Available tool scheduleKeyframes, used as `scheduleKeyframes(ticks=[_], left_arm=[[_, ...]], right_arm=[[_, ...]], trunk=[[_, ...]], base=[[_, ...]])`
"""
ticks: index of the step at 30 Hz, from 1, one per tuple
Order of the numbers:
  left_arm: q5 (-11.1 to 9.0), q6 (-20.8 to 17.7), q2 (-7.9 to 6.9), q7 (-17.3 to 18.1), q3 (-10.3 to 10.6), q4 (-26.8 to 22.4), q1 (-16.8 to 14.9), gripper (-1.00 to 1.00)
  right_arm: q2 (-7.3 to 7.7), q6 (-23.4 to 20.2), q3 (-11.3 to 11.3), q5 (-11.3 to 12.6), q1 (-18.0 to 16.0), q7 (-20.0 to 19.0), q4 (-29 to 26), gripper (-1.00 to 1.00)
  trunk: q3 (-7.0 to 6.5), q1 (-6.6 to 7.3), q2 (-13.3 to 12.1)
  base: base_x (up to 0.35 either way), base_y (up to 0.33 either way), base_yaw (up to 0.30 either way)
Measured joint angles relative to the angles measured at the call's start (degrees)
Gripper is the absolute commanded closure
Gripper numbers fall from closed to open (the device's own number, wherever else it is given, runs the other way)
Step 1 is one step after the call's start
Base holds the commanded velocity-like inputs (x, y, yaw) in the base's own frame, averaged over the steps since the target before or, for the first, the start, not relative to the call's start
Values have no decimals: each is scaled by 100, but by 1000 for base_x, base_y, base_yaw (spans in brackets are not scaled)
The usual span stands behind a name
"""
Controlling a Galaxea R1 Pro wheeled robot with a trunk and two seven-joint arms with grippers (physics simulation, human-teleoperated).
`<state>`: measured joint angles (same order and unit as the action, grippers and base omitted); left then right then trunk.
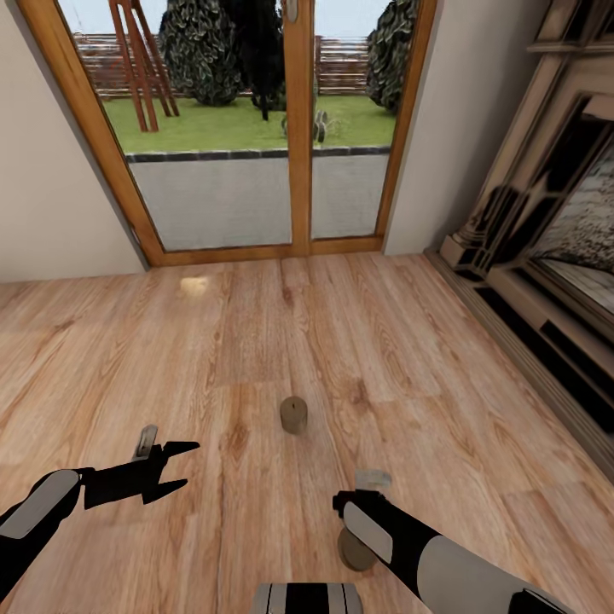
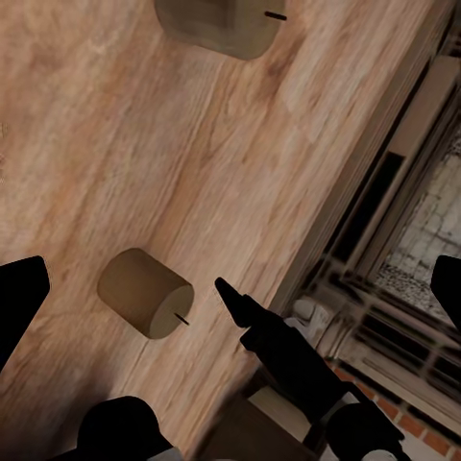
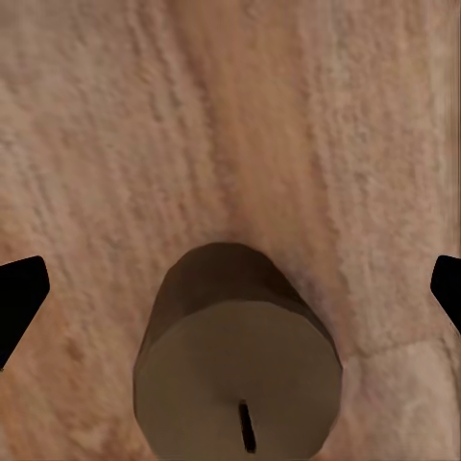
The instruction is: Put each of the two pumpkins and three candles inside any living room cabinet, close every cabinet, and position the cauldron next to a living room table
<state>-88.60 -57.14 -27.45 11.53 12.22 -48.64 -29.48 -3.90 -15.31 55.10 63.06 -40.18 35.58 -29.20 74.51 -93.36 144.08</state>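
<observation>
Two short tan candles stand upright on the wood floor. One candle (image 1: 293, 414) is in the open ahead of me, seen also in the left wrist view as the larger candle (image 2: 216, 24). The nearer candle (image 1: 356, 550) (image 2: 144, 293) (image 3: 240, 375) sits directly under my right arm (image 1: 401, 537). My right gripper (image 3: 233, 291) hangs open above it, its black fingertips (image 3: 19, 298) spread wide on either side and not touching it. My left gripper (image 1: 189, 465) is open and empty, low over the floor to the left of both candles.
An ornate stone fireplace (image 1: 546, 247) runs along the right side. Glass patio doors (image 1: 256, 128) in a wooden frame close off the far wall. Bare wood floor (image 1: 170, 341) spreads between me and the doors.
</observation>
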Motion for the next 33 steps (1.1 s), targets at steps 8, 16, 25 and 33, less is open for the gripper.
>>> scheduleKeyframes(ticks=[8,16,25,33], left_arm=[[0,0,0,-1,0,-1,0,-100],[-3,0,0,0,0,-1,0,-100],[10,-20,-11,949,36,33,6,-100],[80,-12,-295,2791,654,7,10,-100]], right_arm=[[0,60,0,-44,0,-2,1,-100],[0,-11,0,-38,0,-64,3,-100],[0,-36,0,-24,0,-140,10,-100],[0,-36,0,-24,0,-158,10,-100]], trunk=[[177,-21,11],[333,-38,20],[333,-38,20],[333,-38,20]], base=[[0,0,0],[0,0,0],[0,0,0],[0,0,0]])
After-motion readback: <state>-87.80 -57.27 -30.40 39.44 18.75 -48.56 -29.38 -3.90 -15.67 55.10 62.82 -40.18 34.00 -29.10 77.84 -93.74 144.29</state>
